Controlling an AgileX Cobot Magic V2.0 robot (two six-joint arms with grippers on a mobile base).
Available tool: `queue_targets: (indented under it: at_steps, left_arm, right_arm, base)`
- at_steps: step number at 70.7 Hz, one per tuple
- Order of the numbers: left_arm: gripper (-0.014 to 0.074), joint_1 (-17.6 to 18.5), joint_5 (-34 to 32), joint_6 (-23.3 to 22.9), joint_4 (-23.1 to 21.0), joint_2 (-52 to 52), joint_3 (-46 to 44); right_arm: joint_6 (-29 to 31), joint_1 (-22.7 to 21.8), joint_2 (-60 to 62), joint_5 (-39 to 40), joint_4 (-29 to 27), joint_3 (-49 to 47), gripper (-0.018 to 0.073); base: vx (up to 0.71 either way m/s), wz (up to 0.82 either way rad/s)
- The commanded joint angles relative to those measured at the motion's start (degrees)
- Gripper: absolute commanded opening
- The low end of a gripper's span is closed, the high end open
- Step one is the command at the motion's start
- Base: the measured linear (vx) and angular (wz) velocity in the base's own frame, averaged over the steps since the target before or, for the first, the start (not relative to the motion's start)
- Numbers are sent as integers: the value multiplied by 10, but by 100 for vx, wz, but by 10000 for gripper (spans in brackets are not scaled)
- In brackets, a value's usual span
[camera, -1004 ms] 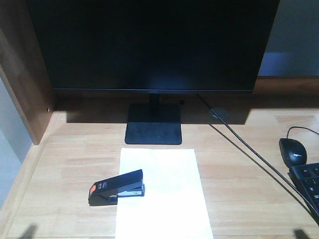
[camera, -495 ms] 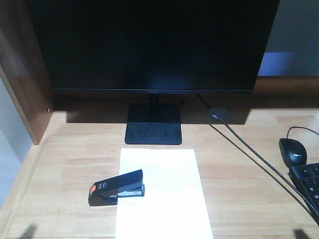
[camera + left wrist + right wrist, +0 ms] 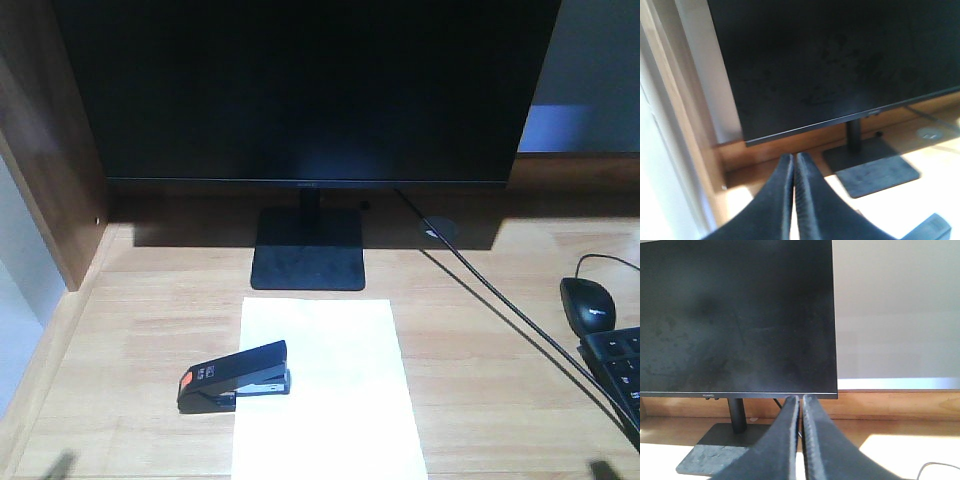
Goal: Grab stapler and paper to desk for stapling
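The white paper [image 3: 335,400] lies flat on the light-wood desk [image 3: 140,330], in front of the monitor stand. The black stapler [image 3: 234,377] with its orange-red patch rests across the sheet's left edge, its jaw end over the paper. In the left wrist view my left gripper [image 3: 794,157] is shut with nothing between its fingers, held above the desk and facing the monitor. Seen from the right wrist, my right gripper [image 3: 800,399] is likewise shut and empty, pointing at the monitor's lower right corner. Only the blurred tips of both grippers show at the bottom of the front view.
A large black monitor [image 3: 300,90] on a flat stand [image 3: 308,262] fills the back of the desk. A black cable [image 3: 500,310] runs diagonally to the right. A black mouse [image 3: 588,303] and a keyboard corner [image 3: 620,370] sit at the right edge. A dark brown side panel [image 3: 50,150] stands left.
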State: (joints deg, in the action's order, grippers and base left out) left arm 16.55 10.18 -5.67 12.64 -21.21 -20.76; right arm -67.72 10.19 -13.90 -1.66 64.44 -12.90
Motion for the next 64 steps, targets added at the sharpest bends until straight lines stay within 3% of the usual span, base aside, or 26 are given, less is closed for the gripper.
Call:
queue_targets:
  at_steps: [1,10,23,38,53,59,64]
  left_arm:
    - [-7,2,-39,-5,-19,-3,-15]
    - [-7,-3,-26,-4,-46,12,-14]
    - [-7,-59,-25,53,-106,65,20]
    - [-7,-105,-75,52,-107,156,112]
    - [-7,-153,-76,50,-149,224,204]
    - [-7,-166,-106,50,-156,228,238]
    - [-7,-167,-86,51,-150,228,236]
  right_arm:
    - [1,-1,-4,17,5,-16,-5]
    - [1,-1,-4,17,5,-16,-5]
    - [1,-1,-4,17,5,-16,-5]
    - [1,-1,-4,17,5,-16,-5]
    - [1,-1,-4,17,5,-16,-5]
    - [1,-1,-4,17,5,-16,-5]
    - [1,-1,-4,17,5,-16,-5]
  base:
    - [0,0]
    - [0,0]
    - [0,0]
    - [0,0]
    - [0,0]
    - [0,0]
    - [0,0]
